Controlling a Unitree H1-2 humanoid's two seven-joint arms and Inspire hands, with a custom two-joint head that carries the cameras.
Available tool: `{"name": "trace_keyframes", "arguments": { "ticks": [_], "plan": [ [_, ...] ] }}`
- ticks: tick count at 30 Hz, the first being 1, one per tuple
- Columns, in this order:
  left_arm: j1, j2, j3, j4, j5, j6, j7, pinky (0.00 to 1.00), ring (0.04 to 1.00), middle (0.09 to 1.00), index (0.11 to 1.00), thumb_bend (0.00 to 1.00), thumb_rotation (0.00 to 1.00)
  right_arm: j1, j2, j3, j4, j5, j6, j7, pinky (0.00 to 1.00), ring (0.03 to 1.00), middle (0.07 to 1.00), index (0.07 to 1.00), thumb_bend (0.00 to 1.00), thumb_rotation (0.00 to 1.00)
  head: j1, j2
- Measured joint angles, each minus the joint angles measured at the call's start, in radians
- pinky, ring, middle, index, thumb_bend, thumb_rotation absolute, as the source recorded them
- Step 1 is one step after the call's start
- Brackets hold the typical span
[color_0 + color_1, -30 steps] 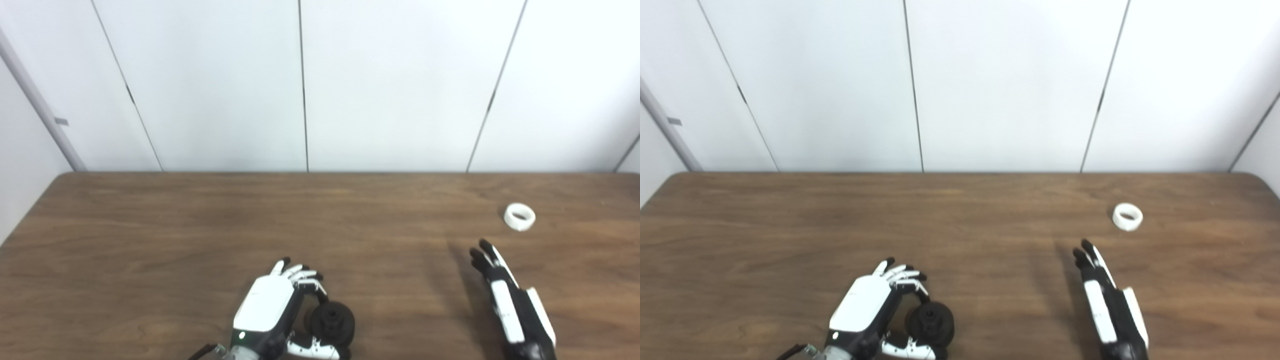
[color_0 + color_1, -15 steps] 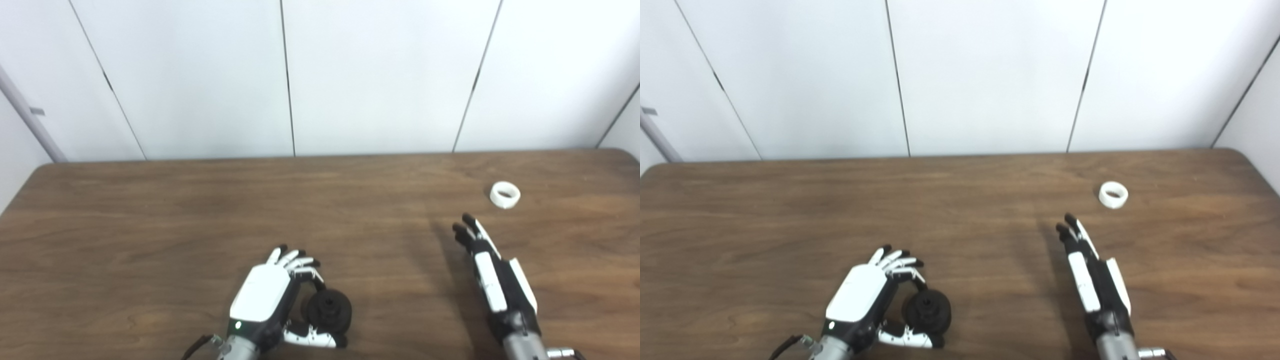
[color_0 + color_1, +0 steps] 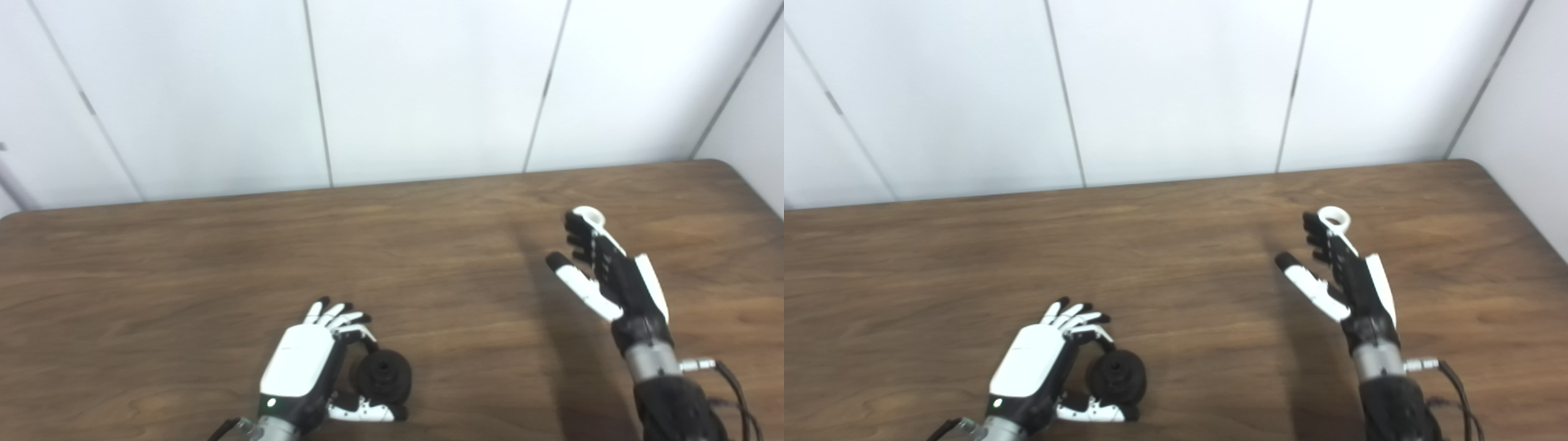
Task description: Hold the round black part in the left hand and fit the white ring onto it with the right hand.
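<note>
The black part [image 3: 384,375] is round and chunky, like a little wheel with a raised hub and a hole in the middle. It sits near the front edge of the table [image 3: 184,257], and the left hand [image 3: 306,361] pinches it at its side between the index finger and the thumb, with the other fingers stretched out. The white ring [image 3: 589,215] is small and smooth, like a short tube, and it lies flat on the table far over on the right side. The right hand [image 3: 603,272] is open with its fingers spread and its thumb sticking out to the side, and it holds nothing. A second ago this hand was low and well short of the ring. Now it has reached forward, and its fingertips [image 3: 1312,222] are right at the ring; I cannot tell if they touch it. The whole view has also shifted, so the camera moved. The table is brown wood with long dark grain lines. The hands are hard and shiny, white and black. Behind the table is a plain white wall [image 3: 429,92] made of flat panels.
</note>
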Motion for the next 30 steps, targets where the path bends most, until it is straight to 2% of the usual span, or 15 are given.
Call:
{"name": "trace_keyframes", "arguments": {
  "ticks": [2,5,7,10,12,13,19,23,30],
  "plan": [
    [0.0,0.0,0.003,0.0,0.0,-0.002,-0.003,1.0,0.899,0.805,0.485,0.52,0.06,-0.031,-0.016,-0.023,0.003,-0.003,0.02,-0.001,0.87,0.88,0.887,0.831,0.7,0.38,-0.038,-0.002],
    [0.0,0.003,0.007,0.0,0.0,-0.005,-0.007,1.0,0.894,0.8,0.485,0.52,0.06,-0.076,-0.039,-0.035,0.025,-0.027,0.051,-0.004,0.88,0.881,0.876,0.817,0.73,0.38,-0.063,-0.003],
    [0.0,0.006,0.009,0.0,0.0,-0.009,-0.009,1.0,0.888,0.794,0.485,0.52,0.06,-0.1,-0.072,-0.026,0.049,-0.084,0.079,-0.005,0.84,0.86,0.853,0.801,0.76,0.4,-0.072,-0.003],
    [0.002,0.011,0.017,0.0,-0.001,-0.016,-0.011,1.0,0.885,0.791,0.485,0.52,0.05,-0.128,-0.12,-0.014,0.092,-0.14,0.085,-0.005,0.8,0.844,0.839,0.79,0.79,0.36,-0.09,-0.005],
    [0.002,0.013,0.022,0.0,-0.003,-0.021,-0.015,1.0,0.885,0.791,0.485,0.52,0.05,-0.15,-0.142,-0.012,0.123,-0.161,0.086,-0.006,0.85,0.879,0.859,0.781,0.81,0.34,-0.101,-0.006],
    [0.002,0.015,0.025,0.0,-0.003,-0.023,-0.017,1.0,0.885,0.789,0.485,0.52,0.05,-0.162,-0.154,-0.006,0.14,-0.176,0.086,-0.005,0.89,0.923,0.894,0.776,0.82,0.34,-0.103,-0.008],
    [0.001,0.021,0.036,-0.001,-0.006,-0.037,-0.033,1.0,0.879,0.778,0.485,0.52,0.05,-0.235,-0.251,0.058,0.221,-0.274,0.113,0.038,0.94,0.996,0.981,0.755,0.86,0.3,-0.109,-0.014],
    [0.001,0.022,0.039,-0.001,-0.006,-0.04,-0.036,1.0,0.879,0.777,0.485,0.52,0.05,-0.293,-0.293,0.083,0.313,-0.31,0.136,0.064,1.0,1.0,0.999,0.746,0.88,0.27,-0.109,-0.014],
    [0.002,0.022,0.044,-0.001,-0.006,-0.041,-0.039,1.0,0.878,0.776,0.484,0.52,0.05,-0.375,-0.326,0.14,0.473,-0.335,0.151,0.116,0.98,1.0,1.0,0.748,0.89,0.28,-0.106,-0.017]
  ]
}}
